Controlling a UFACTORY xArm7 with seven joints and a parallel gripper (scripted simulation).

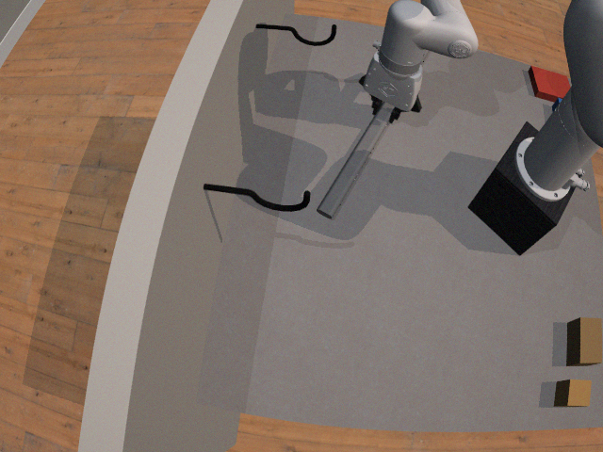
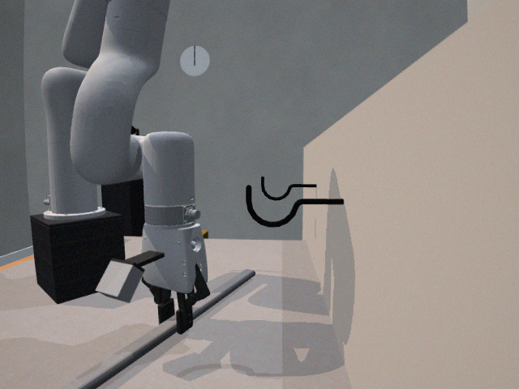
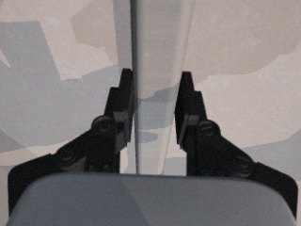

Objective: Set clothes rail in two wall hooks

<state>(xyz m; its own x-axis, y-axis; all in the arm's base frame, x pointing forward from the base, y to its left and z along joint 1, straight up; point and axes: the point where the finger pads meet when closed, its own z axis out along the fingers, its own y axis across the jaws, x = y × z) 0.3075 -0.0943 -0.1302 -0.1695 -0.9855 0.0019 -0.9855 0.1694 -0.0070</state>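
The clothes rail (image 1: 351, 164) is a long grey bar lying on the grey floor mat. It also shows in the side view (image 2: 167, 328) and in the wrist view (image 3: 157, 85). My gripper (image 1: 389, 112) is low over the rail's middle and is shut on the rail, one black finger on each side (image 3: 154, 115). In the side view the fingers (image 2: 176, 316) clasp the rail at floor level. Two black wall hooks stick out from the beige wall: the near hook (image 1: 265, 197) (image 2: 276, 209) and the far hook (image 1: 304, 33) (image 2: 278, 190). Both hooks are empty and well above the rail.
The arm's black base block (image 1: 518, 209) stands to the right of the rail. A red box (image 1: 547, 81) lies beyond it. Two tan boxes (image 1: 581, 340) (image 1: 572, 392) sit at the mat's right edge. The beige wall (image 2: 418, 230) carries the hooks.
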